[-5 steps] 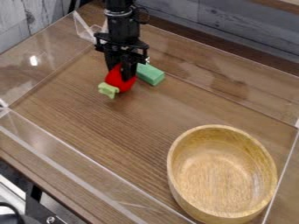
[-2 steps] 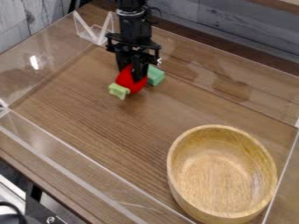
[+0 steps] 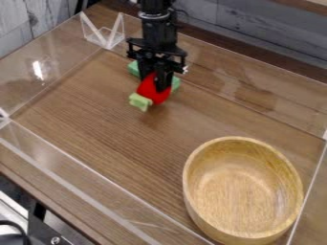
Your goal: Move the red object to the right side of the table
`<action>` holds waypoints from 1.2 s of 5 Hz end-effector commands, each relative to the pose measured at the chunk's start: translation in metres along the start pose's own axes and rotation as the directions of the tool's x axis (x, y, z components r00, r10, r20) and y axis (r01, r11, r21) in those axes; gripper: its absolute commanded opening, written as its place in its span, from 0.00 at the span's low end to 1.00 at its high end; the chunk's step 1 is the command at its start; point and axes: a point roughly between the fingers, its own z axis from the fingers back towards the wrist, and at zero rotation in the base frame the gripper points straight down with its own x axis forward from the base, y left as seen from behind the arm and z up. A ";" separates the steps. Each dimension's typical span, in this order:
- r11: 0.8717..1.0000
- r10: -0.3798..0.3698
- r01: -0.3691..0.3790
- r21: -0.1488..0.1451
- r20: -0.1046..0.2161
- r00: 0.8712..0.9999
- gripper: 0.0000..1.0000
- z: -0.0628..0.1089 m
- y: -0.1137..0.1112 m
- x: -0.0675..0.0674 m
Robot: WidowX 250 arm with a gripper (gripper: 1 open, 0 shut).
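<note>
Since a second ago your hand (image 3: 156, 77) slid right, pinching the red toy (image 3: 155, 88) low over the counter (image 3: 115, 163), hiding the green block. Good progress, but bowl-side is well off.

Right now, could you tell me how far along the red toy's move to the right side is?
Done: the gripper is shut on the red toy. In hand: the toy is at the table's far middle, hiding most of the green block. Left: carry it right and release.
</note>
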 end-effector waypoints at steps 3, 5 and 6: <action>0.998 -0.053 0.049 0.031 0.131 0.990 0.00 0.047 -0.021 0.010; 0.992 -0.128 0.126 0.032 0.117 0.985 0.00 0.025 -0.078 0.029; 0.987 -0.159 0.157 0.029 0.106 0.982 0.00 0.012 -0.091 0.036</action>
